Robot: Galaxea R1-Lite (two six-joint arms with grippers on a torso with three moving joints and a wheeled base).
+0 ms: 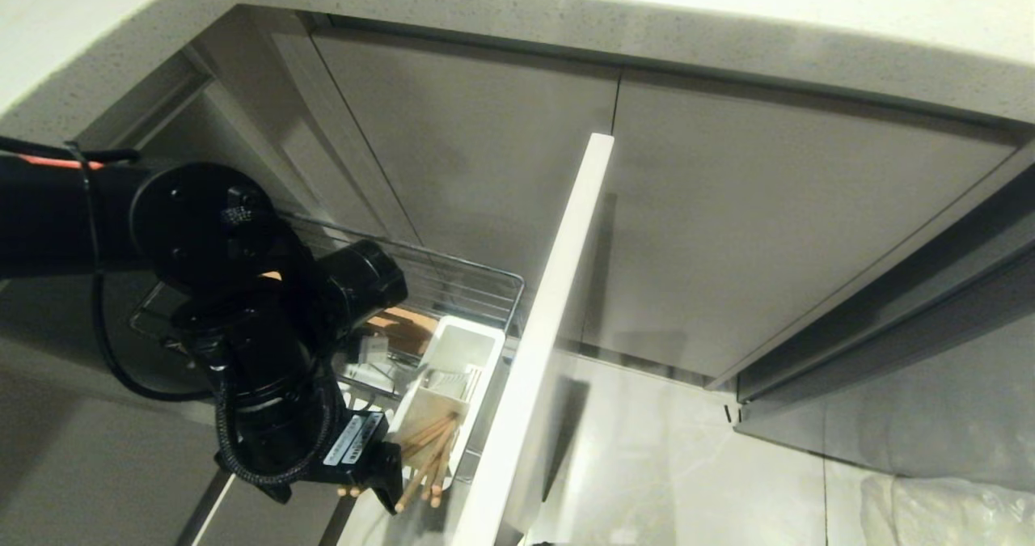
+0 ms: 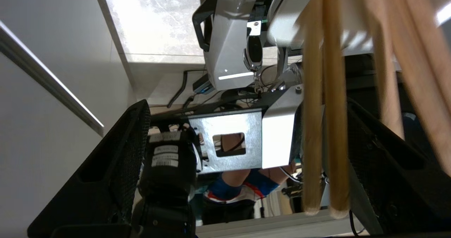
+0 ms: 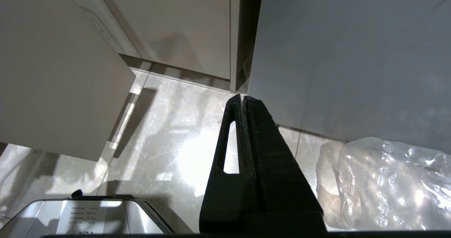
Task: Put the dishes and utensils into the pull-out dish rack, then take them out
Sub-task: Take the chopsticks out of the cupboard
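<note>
Pull-out dish rack [image 1: 477, 287]: drawn out of the lower cabinet, below the speckled countertop [image 1: 566, 4]; chrome wire wall visible behind the left arm; pale front panel [image 1: 550, 328] seen edge-on along the rack's right side.
Utensil caddy [image 1: 453, 368]: white, rectangular, seated inside the rack just beside the front panel.
Chopsticks [image 1: 424, 461]: light wood, standing tilted in the near end of the caddy, tips projecting toward the camera; in the left wrist view, several wooden sticks [image 2: 322, 107] running down the right part of the frame, close to the lens.
Wooden strip [image 1: 404, 328]: brown, partly hidden behind the arm, inside the rack.
Left gripper [image 1: 380, 481]: lowered at the near end of the caddy, just beside the chopsticks; fingers [image 2: 116, 167] spread wide in the wrist view, two sticks lying between them, not pinched; contact cannot be told.
Left arm label [image 1: 352, 441]: white sticker on the wrist housing, print too small to read.
Right gripper [image 3: 243, 102]: parked low over the marble-pattern floor [image 3: 169, 132], out of the head view; fingers pressed together, holding nothing.
Plastic wrap [image 3: 384, 181]: clear bubble sheet lying on the floor near the right gripper.
Base label [image 3: 88, 213]: grey panel with lines of print, illegible.
</note>
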